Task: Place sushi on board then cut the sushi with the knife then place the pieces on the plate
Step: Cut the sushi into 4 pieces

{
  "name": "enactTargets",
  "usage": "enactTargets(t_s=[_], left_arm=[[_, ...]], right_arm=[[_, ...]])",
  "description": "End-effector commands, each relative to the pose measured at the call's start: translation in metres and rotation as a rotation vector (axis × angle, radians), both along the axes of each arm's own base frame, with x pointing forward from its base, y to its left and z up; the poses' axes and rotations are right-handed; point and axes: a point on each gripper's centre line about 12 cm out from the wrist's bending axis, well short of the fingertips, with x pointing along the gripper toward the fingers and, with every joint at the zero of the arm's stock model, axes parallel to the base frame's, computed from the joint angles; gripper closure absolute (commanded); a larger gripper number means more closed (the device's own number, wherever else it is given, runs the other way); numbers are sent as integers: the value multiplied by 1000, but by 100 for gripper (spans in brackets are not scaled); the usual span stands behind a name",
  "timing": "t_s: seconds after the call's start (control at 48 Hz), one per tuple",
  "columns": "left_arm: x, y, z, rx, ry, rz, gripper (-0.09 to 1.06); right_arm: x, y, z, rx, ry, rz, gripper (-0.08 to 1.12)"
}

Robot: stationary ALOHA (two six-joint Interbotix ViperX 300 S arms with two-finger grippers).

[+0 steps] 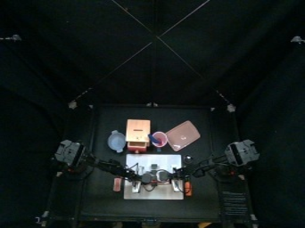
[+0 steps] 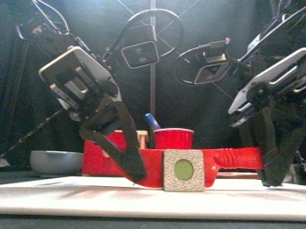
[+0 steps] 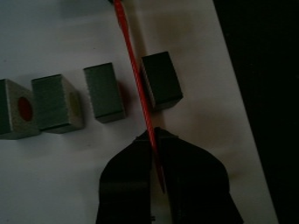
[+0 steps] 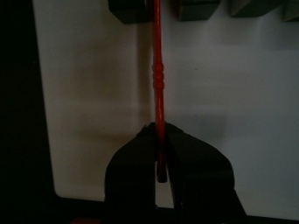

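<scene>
Sushi roll [image 3: 107, 92] lay on the white board [image 3: 70, 35], parted into four dark green blocks. The red knife [image 3: 135, 74] stood on edge between the end block and its neighbour. Left gripper [image 3: 152, 149] and right gripper [image 4: 159, 149] each held one end, jaws narrow on it. Advice: press straight down, both ends level, then lift clear without dragging a block.

Dark green sushi roll [image 3: 105, 92] in four separated blocks, upright in a row on white cutting board [image 3: 70, 44]; red knife [image 4: 156, 70] on edge between end block and next; pink plate [image 1: 183, 134] behind the board
</scene>
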Motion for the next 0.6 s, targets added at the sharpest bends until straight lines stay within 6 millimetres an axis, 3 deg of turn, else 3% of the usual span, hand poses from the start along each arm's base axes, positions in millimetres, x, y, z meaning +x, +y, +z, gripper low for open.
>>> enactTargets(t_s=[0.021, 0.417, 0.604], left_arm=[[9, -3, 24, -17, -65, -4, 53], [7, 14, 45, -23, -111, 29, 49], [6, 19, 52, -27, -126, 43, 37]], right_arm=[[11, 0, 22, 9, -67, 2, 70], [9, -7, 32, -38, -47, 32, 70], [8, -10, 39, -45, -64, 32, 70]])
